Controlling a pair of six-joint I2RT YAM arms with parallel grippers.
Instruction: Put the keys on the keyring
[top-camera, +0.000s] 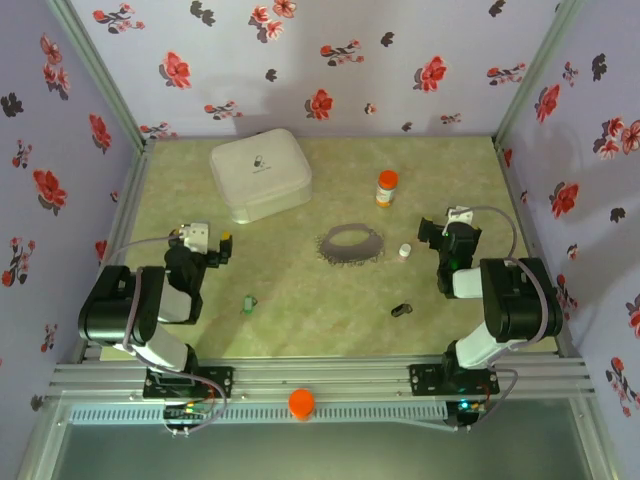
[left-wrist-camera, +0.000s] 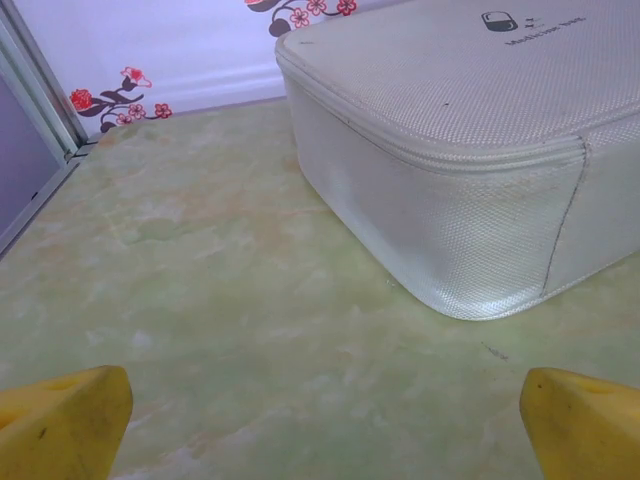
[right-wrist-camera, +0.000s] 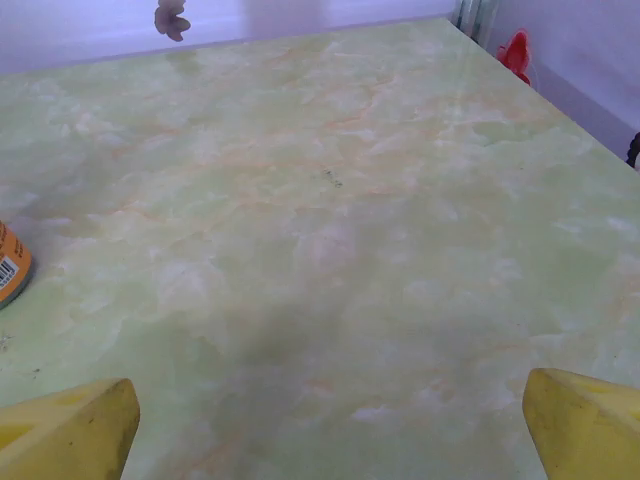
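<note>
The keyring (top-camera: 348, 258), a broad grey band with a fringed edge, lies as a floppy oval loop in the middle of the table. A tiny green-headed key (top-camera: 248, 303) rests left of it toward the near edge, and a tiny black-headed key (top-camera: 402, 309) rests to its near right. My left gripper (top-camera: 202, 240) hovers at the left, well apart from the green key. In the left wrist view it (left-wrist-camera: 320, 420) is open, with bare table between its yellow fingertips (left-wrist-camera: 62, 420). My right gripper (top-camera: 448, 232) sits right of the keyring. It (right-wrist-camera: 325, 425) is open over bare table.
A white zippered case (top-camera: 260, 173) (left-wrist-camera: 450, 150) stands at the back left, just ahead of my left gripper. An orange-capped pill bottle (top-camera: 387, 187) (right-wrist-camera: 10, 265) stands behind the keyring. A tiny white cap-like piece (top-camera: 405, 251) lies beside the keyring. Flowered walls enclose the table (top-camera: 300, 335).
</note>
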